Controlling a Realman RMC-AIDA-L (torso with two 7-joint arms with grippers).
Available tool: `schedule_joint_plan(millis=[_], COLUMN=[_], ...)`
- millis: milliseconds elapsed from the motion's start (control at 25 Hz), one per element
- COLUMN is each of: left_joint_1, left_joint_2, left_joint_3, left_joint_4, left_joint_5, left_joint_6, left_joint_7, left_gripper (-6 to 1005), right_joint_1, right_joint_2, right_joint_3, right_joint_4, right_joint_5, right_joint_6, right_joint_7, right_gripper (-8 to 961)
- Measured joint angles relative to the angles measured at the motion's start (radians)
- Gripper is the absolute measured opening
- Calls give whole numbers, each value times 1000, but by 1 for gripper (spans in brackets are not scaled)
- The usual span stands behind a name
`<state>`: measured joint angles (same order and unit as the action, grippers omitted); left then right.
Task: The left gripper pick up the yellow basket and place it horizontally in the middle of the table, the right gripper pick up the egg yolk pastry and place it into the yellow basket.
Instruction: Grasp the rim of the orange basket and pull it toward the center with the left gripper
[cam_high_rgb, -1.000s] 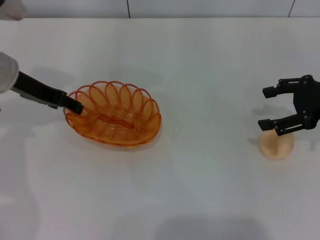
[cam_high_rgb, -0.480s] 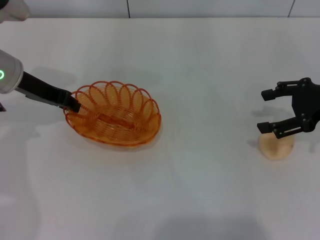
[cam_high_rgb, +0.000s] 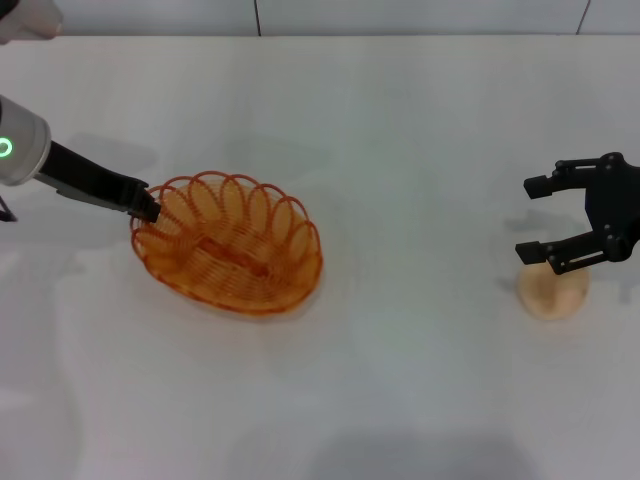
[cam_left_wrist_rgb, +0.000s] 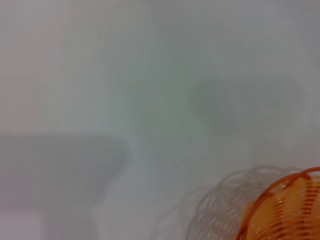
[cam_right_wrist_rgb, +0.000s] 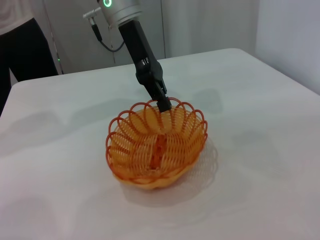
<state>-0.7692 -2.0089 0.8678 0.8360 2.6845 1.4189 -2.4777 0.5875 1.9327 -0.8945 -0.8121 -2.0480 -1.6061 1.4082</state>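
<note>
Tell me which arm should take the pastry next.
Right. The right gripper hangs open directly above the egg yolk pastry, while the left gripper is across the table, gripping the yellow basket rim.

Lab: bare white table (cam_high_rgb: 400, 120), cables

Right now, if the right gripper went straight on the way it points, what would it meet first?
The right gripper, jaws open, points toward the robot's left. The table comes first in that line, well before the yellow basket; the egg yolk pastry sits under the gripper, likely missed. Depth is unclear.
</note>
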Motion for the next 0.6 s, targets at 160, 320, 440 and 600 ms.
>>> schedule_joint_plan(millis=[160,320,440,600], left_joint_1=[-1,-2,-3,-5], left_joint_2=[0,6,7,3], left_joint_3=[0,-1,-1,-1], left_joint_4=[5,10,13,10], left_joint_5=[-43,-108,-152,-192], left_joint_6=[12,44,60,80], left_joint_7=[-7,-33,-79,-187], left_gripper=[82,77,76,73], right_joint_1=[0,-2,-12,-29], right_joint_2=[-7,-9,-11,-12], right_joint_3=[7,10,10,10], right_joint_4=[-1,-2,-14,-38], right_joint_5=[0,0,0,4], right_joint_6=[0,0,-3,-6], right_joint_7=[4,4,2,1], right_gripper=[806,803,802,800])
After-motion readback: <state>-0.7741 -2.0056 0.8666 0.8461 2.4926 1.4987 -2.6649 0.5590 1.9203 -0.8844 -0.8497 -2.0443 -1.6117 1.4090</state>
